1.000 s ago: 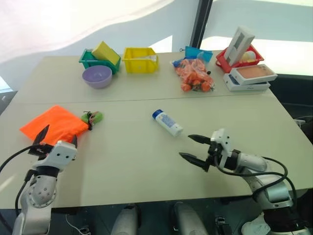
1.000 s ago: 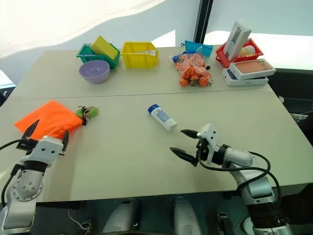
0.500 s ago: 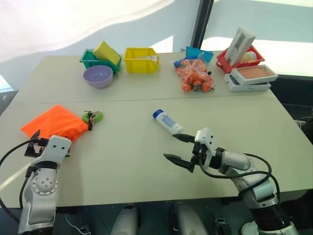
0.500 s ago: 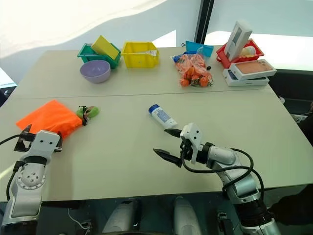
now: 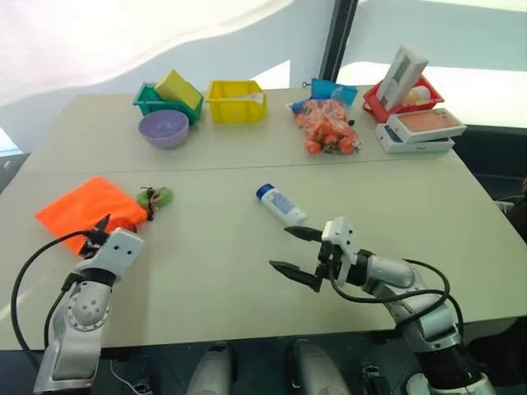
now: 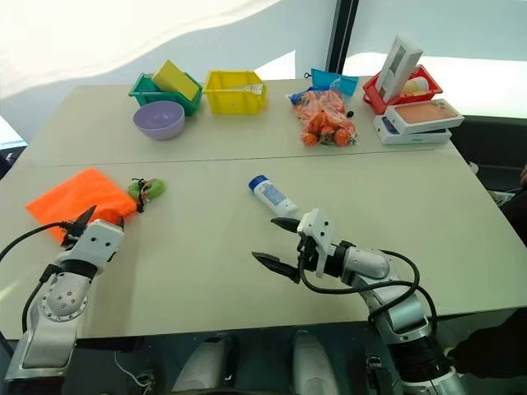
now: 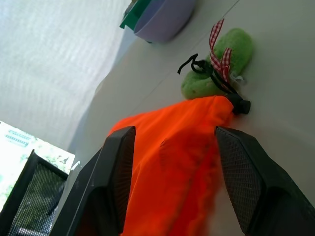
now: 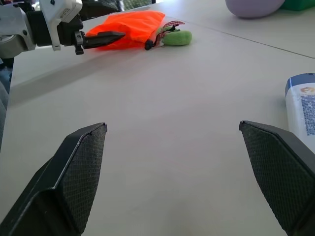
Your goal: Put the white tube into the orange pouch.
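The left gripper [image 7: 172, 162] has been narrowed around the orange pouch [image 5: 82, 211] at left of frame, not yet pinched. The white tube [image 5: 282, 205] lies mid-worktop, beside the wide-open right gripper [image 5: 298, 254], now nearer.

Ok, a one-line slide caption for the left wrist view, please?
Left gripper fingers straddle the orange pouch, green plush toy beyond.

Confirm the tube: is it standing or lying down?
Lying down. The white tube rests on its side on the table, blue cap pointing away from the right gripper.
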{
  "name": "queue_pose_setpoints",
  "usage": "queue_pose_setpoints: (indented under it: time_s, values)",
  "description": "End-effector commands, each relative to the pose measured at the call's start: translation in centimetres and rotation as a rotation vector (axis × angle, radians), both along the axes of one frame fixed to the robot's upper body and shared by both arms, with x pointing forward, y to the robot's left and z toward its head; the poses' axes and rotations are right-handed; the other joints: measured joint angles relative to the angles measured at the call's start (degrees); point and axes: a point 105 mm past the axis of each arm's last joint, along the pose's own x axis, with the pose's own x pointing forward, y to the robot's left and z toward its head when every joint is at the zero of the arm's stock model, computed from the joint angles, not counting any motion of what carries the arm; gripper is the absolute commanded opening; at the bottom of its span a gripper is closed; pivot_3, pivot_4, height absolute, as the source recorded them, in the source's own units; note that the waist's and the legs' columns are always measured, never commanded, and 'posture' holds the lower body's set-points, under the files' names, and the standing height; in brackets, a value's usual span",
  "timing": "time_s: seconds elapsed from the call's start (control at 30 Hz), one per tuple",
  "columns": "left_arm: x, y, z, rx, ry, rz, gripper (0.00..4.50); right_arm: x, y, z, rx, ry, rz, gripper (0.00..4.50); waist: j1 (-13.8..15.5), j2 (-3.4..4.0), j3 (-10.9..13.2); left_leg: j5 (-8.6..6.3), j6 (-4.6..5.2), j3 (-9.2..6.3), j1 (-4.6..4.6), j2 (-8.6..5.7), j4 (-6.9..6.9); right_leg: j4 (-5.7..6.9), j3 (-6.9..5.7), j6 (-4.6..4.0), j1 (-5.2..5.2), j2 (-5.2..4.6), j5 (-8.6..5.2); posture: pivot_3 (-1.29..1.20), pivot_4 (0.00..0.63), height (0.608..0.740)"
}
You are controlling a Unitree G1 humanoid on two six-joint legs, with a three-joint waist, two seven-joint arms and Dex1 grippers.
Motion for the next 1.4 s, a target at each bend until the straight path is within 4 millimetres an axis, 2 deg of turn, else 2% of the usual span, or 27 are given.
queue_pose_setpoints:
  time_s: [0.03,0.07,0.53,0.83,1.0,1.1,1.23,1.4]
  values:
    - [-0.3,0.4,1.5,0.028,-0.049,0.028,4.16,-0.1,0.5,0.9,0.018,-0.044,0.019,4.5,0.0,0.0,0.0,0.0,0.0,0.0,0.0,0.0,0.0,0.0,0.0,0.01,0.0,0.0,0.0,0.0,0.15,0.74]
    - [-0.3,0.5,1.5,0.042,-0.044,0.038,4.45,-0.1,0.5,0.9,0.017,-0.044,0.019,4.5,0.0,0.0,0.0,0.0,0.0,0.0,0.0,0.0,0.0,0.01,0.0,0.01,0.0,0.01,0.0,0.0,0.15,0.74]
    - [-2.4,5.2,1.0,0.088,0.009,0.236,4.45,0.1,0.3,0.7,0.003,-0.049,0.015,4.5,0.0,-0.01,0.0,0.0,0.0,0.0,0.0,0.0,0.06,0.04,-0.01,0.0,0.01,0.02,0.0,0.0,0.15,0.74]
    - [-2.6,5.9,0.6,0.072,0.025,0.258,4.45,0.3,0.2,0.6,0.002,-0.056,0.007,4.5,0.0,-0.02,0.0,0.0,0.0,-0.01,0.0,0.0,0.08,0.05,-0.01,0.0,0.02,0.01,0.0,0.0,0.15,0.74]
    - [-2.6,5.0,-0.2,0.136,0.074,0.185,4.45,0.3,0.3,0.6,0.003,-0.058,0.003,4.5,-0.1,-0.03,0.0,0.0,0.0,0.0,0.01,0.0,0.08,0.05,-0.01,0.01,0.01,0.02,0.0,0.0,0.15,0.74]
    - [-2.6,5.1,-0.3,0.144,0.076,0.192,4.45,0.3,0.3,0.5,0.003,-0.057,0.002,4.5,0.0,-0.03,0.0,0.0,0.0,0.0,0.01,0.01,0.08,0.07,0.0,-0.01,0.01,0.01,0.0,0.0,0.15,0.74]
    - [-2.8,5.6,-0.1,0.139,0.056,0.229,4.45,0.2,0.3,0.5,0.002,-0.056,0.003,4.5,0.0,-0.04,0.0,0.0,0.0,0.0,0.0,0.01,0.13,0.07,0.0,-0.01,0.02,0.0,-0.01,0.0,0.15,0.74]
    - [-2.4,6.6,1.2,0.093,-0.026,0.302,4.45,0.3,0.4,0.5,0.001,-0.056,0.006,4.5,0.1,-0.05,0.0,0.0,0.0,-0.02,0.0,0.01,0.16,0.12,-0.01,0.0,0.02,0.0,0.0,0.0,0.15,0.74]
